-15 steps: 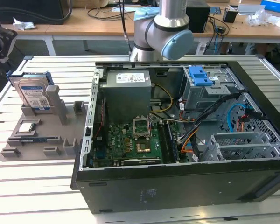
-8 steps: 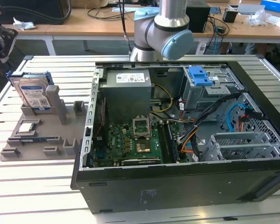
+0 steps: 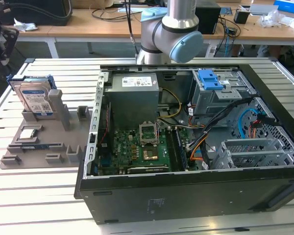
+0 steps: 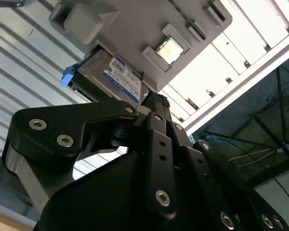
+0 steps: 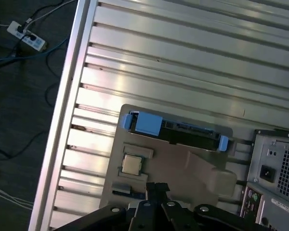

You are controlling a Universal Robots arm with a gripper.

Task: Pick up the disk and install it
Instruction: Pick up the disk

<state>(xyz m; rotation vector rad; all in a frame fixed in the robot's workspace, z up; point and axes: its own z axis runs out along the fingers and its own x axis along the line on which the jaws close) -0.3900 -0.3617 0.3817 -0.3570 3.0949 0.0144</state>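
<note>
Disk (image 3: 36, 98) stands on edge in a slot at the far end of a grey holder (image 3: 49, 139), which lies on the slatted tabletop (image 3: 39, 196) at the exterior view's left, beside the open computer case (image 3: 186, 196). Its white-and-blue label faces outward, and the blue carrier (image 3: 51, 84) wraps its sides. In the first wrist view I look down on the disk's top edge (image 5: 188, 134), with the carrier's blue ends (image 5: 147, 123) at either side. In the second wrist view the labelled face (image 4: 119, 76) shows just past my tips. My jaws are closed together and grip nothing. They hang over the grey holder, apart from the disk and nearer to the small square chip (image 5: 131, 165) that sits flat in its own pocket. My arm (image 3: 171, 34) rises behind the case. Inside the case lie the green motherboard (image 3: 137, 147) and a drive bay with a blue latch (image 3: 209, 79).
</note>
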